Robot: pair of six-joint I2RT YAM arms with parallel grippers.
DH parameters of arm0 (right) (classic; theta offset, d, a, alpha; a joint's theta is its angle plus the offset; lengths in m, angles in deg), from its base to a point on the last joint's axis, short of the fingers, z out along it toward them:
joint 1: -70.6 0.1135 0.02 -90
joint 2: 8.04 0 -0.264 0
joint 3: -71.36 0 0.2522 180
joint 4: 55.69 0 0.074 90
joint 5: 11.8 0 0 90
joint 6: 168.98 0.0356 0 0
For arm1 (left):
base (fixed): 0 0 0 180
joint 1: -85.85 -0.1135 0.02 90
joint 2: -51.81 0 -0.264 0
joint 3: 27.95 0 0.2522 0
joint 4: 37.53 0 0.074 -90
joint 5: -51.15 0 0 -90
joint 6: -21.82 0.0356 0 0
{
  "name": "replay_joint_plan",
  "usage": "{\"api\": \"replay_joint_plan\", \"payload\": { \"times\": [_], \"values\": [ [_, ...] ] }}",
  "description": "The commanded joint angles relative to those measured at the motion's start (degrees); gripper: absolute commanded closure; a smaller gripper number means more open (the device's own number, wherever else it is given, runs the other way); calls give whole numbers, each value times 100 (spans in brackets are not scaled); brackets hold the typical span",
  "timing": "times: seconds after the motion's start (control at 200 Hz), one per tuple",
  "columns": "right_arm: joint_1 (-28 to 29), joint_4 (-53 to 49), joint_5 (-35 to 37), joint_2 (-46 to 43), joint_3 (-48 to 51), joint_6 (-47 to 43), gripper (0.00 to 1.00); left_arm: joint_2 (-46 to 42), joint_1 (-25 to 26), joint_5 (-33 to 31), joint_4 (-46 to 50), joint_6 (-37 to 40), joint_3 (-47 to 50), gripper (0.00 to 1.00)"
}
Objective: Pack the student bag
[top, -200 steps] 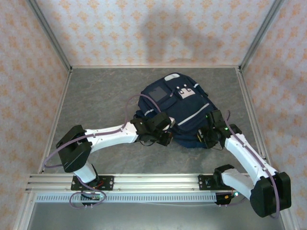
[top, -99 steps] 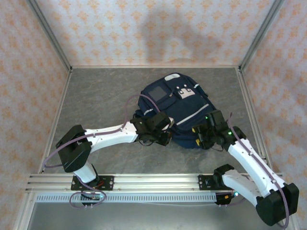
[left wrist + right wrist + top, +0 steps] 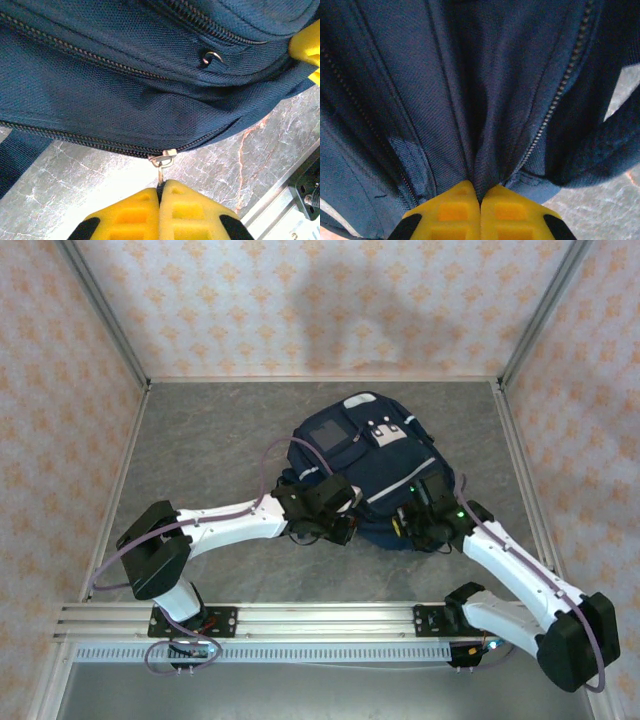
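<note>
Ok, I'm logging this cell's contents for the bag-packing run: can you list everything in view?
student bag: one, navy blue with white stripes and grey patches, lying mid-table
zip pull: one, silver metal, at the bag's near edge
table: one, grey marbled, under the bag
walls: three, peach patterned, around the table
rail: one, silver, along the near edge
arms: two, white and black, reaching from the rail to the bag
left gripper: one, yellow jaws shut on the zip pull
right gripper: one, yellow jaws shut on a fold of the student bag
</note>
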Motion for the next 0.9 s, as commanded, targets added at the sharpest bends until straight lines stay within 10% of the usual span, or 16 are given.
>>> {"api": "replay_joint_plan", "payload": {
  "times": [0.0, 0.751, 0.896],
  "values": [
    [16, -171, 447, -73, 237, -47, 100, -274, -71, -114, 154, -75, 203, 100],
    [-369, 84, 238, -27, 102, -960, 100, -910, -1027, -557, 365, 98, 1030, 100],
    [121, 155, -172, 320, -620, -2247, 59, -962, -1033, -585, 363, 56, 1100, 100]
  ]
}}
